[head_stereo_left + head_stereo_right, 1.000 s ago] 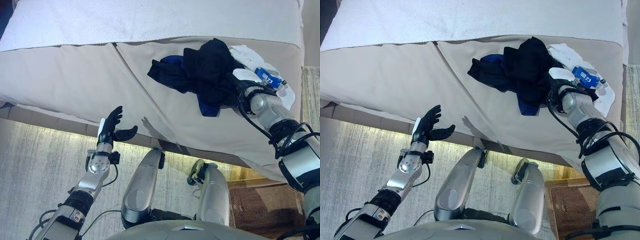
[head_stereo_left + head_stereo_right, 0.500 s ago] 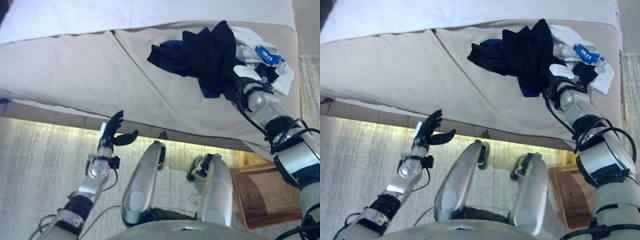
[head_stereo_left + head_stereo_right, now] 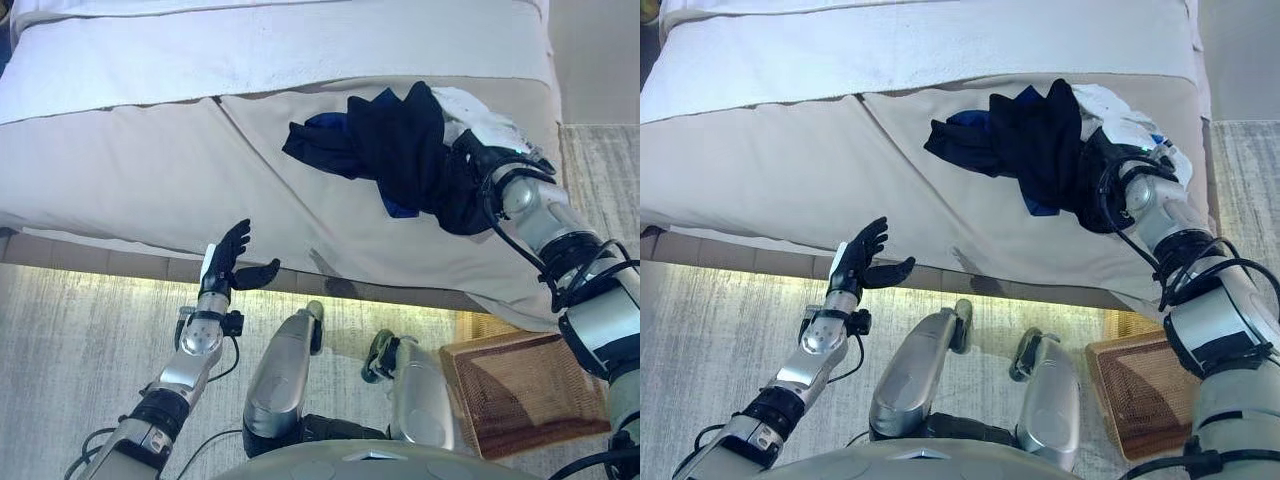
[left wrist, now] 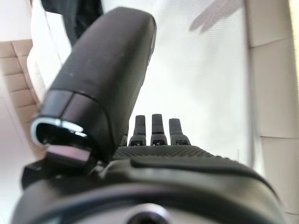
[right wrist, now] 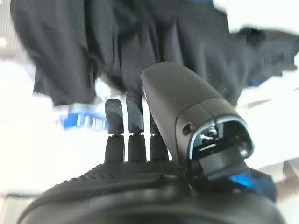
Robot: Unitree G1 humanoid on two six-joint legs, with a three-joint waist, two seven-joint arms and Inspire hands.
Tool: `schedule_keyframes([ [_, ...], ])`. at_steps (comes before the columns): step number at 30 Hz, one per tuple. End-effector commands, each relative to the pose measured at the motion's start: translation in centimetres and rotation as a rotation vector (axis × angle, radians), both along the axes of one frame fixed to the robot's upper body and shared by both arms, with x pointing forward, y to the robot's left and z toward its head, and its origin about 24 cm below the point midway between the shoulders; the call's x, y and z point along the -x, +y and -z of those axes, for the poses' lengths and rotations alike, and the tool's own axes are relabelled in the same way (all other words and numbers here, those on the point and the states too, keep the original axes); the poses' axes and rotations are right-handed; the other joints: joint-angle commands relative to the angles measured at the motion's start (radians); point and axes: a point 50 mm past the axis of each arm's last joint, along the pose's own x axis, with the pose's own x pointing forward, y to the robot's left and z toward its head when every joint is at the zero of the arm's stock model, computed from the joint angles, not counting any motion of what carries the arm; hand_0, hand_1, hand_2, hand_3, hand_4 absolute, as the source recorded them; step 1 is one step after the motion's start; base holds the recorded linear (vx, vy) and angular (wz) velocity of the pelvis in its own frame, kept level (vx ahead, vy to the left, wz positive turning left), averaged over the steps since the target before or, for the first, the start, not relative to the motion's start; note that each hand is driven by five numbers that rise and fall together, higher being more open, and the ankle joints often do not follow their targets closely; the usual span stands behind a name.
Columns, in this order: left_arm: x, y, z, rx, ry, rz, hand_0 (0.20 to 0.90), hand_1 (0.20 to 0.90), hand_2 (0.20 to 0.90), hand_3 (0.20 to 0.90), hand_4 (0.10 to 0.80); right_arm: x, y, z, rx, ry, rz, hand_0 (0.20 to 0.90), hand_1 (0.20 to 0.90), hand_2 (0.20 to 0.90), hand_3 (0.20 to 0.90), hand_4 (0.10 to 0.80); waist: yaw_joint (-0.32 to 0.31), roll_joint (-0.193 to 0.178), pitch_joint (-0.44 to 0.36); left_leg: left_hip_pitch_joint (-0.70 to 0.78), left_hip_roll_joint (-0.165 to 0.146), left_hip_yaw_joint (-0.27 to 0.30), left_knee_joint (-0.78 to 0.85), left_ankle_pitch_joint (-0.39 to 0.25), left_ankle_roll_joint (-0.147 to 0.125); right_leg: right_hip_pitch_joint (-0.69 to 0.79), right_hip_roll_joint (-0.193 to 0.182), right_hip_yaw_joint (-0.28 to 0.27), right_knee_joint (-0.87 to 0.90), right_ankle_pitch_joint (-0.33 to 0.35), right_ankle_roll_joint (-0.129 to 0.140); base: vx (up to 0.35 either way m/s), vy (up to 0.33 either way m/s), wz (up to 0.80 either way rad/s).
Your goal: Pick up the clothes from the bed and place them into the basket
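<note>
no readable text, labels, numbers

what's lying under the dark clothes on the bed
Under the dark clothes a white garment pokes out on the right-hand side, with blue fabric peeking through. The right hand reaches in there; anything deeper is covered.

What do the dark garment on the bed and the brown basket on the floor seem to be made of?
Dark garment: soft, thin, matte fabric, judging by its limp folds; the fibre cannot be told. Basket: apparently woven wicker or rattan, brown and matte, with a fine crossed texture, though plastic weave is possible.
</note>
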Motion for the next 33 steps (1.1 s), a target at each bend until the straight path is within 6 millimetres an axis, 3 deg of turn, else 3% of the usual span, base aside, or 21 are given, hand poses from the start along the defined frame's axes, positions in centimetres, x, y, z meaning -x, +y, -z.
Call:
schedule_keyframes([
  [1, 0.5, 0.4, -1.2, -0.011, -0.077, 0.006, 0.900, 0.900, 0.900, 0.900, 0.800, 0.4, -1.0, -5.0, -0.019, -0.204, -0.002, 0.300, 0.300, 0.300, 0.200, 0.100, -0.023, -0.078, -0.253, 0.024, 0.032, -0.005, -0.024, -0.047, -0.023, 0.096, 0.035, -0.034, -0.183, 0.077, -0.011, 0.149, -0.019, -0.09],
  [12, 1.0, 0.2, 0.2, -0.023, -0.009, 0.043, 0.900, 0.900, 0.900, 0.900, 0.800, 1.8, -2.3, -11.1, -0.360, -0.438, -0.043, 0.300, 0.300, 0.300, 0.200, 0.100, -0.062, -0.106, -0.398, 0.158, 0.020, 0.013, -0.258, 0.012, -0.042, 0.199, 0.071, -0.008, -0.405, 0.161, 0.036, 0.086, 0.003, -0.05],
  [15, 1.0, 0.1, 0.5, -0.023, -0.005, 0.054, 0.900, 0.900, 0.900, 0.900, 0.800, 2.0, -2.4, -11.5, -0.359, -0.421, -0.058, 0.300, 0.300, 0.300, 0.200, 0.100, -0.069, -0.109, -0.419, 0.175, 0.016, 0.015, -0.306, 0.028, -0.044, 0.207, 0.070, -0.004, -0.439, 0.181, 0.049, 0.063, 0.006, -0.04],
  [18, 1.1, 0.2, 0.6, -0.024, 0.001, 0.059, 0.900, 0.900, 0.900, 0.900, 0.800, 2.0, -2.4, -10.4, -0.333, -0.364, -0.068, 0.300, 0.300, 0.300, 0.200, 0.100, -0.072, -0.110, -0.432, 0.185, 0.015, 0.017, -0.335, 0.036, -0.041, 0.208, 0.067, 0.000, -0.458, 0.193, 0.058, 0.058, 0.000, -0.12],
  [20, 1.2, 0.2, 0.7, -0.027, 0.010, 0.065, 0.900, 0.900, 0.900, 0.900, 0.800, 1.9, -2.2, -9.2, -0.329, -0.304, -0.071, 0.719, 0.719, 0.719, 0.689, 0.589, -0.071, -0.112, -0.437, 0.186, 0.014, 0.015, -0.350, 0.043, -0.039, 0.208, 0.066, -0.001, -0.468, 0.200, 0.062, 0.049, -0.016, -0.08],
  [21, 1.2, 0.2, 0.8, -0.028, 0.014, 0.068, 0.900, 0.900, 0.900, 0.900, 0.800, 1.8, -2.1, -8.6, -0.326, -0.283, -0.073, 0.900, 0.900, 0.900, 0.900, 0.800, -0.069, -0.112, -0.438, 0.187, 0.014, 0.013, -0.357, 0.046, -0.039, 0.208, 0.066, -0.002, -0.473, 0.203, 0.063, 0.050, -0.023, 0.00],
  [25, 1.6, 0.4, 1.1, -0.036, 0.035, 0.080, 0.900, 0.900, 0.900, 0.900, 0.800, 1.3, -1.3, -5.0, -0.270, -0.143, -0.099, 0.900, 0.900, 0.900, 0.900, 0.800, -0.046, -0.107, -0.436, 0.184, 0.005, -0.011, -0.381, 0.059, -0.034, 0.206, 0.067, -0.015, -0.484, 0.208, 0.066, 0.070, -0.034, 0.05],
  [29, 1.7, 0.6, 0.7, -0.033, 0.017, 0.089, 0.900, 0.900, 0.900, 0.900, 0.800, 0.7, -0.4, -3.2, -0.254, -0.062, -0.110, 0.900, 0.900, 0.900, 0.900, 0.800, -0.023, -0.097, -0.413, 0.138, -0.002, -0.018, -0.337, 0.053, -0.029, 0.175, 0.061, -0.032, -0.448, 0.191, 0.057, 0.027, -0.017, 0.20],
  [33, 0.7, 0.5, -1.1, -0.015, -0.076, 0.104, 0.900, 0.900, 0.900, 0.900, 0.800, 0.1, 0.0, -3.6, -0.237, -0.057, -0.091, 0.900, 0.900, 0.900, 0.900, 0.800, -0.001, -0.072, -0.331, 0.022, -0.009, -0.034, -0.213, 0.028, -0.023, 0.080, 0.037, -0.052, -0.340, 0.158, 0.038, -0.211, 0.003, 0.12],
])
